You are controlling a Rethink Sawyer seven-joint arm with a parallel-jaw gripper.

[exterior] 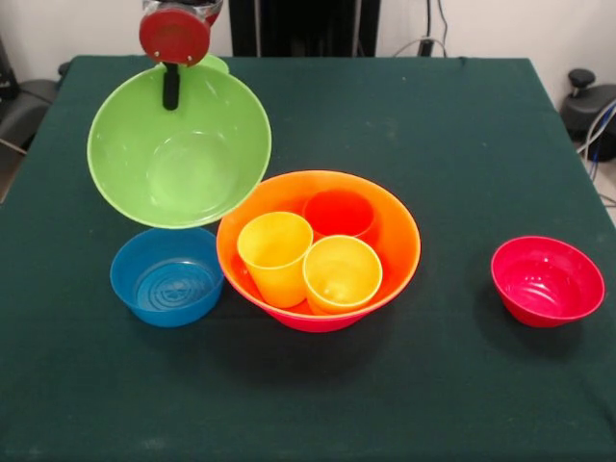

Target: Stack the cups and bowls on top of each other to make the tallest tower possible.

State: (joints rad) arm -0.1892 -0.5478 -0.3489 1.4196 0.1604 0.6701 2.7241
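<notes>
My gripper [171, 96] hangs at the top left, shut on the far rim of the medium-large green bowl [179, 154]. One black finger [170, 87] shows inside the bowl, which is lifted and tilted with its mouth toward the camera. The large orange bowl [385, 226] sits in the middle, nested in the pink bowl, whose edge [322, 324] shows beneath it. Two yellow cups [275, 255] [341, 274] and an orange-red cup [339, 212] stand inside the orange bowl. The small blue bowl [166, 276] sits just left of it, below the green bowl. The small red bowl [547, 280] sits alone at the right.
A sliver of light green [219, 64] shows behind the lifted bowl's rim; I cannot tell what it is. The table has a dark green cloth [433, 404]. Cables and a dark object lie past its right edge.
</notes>
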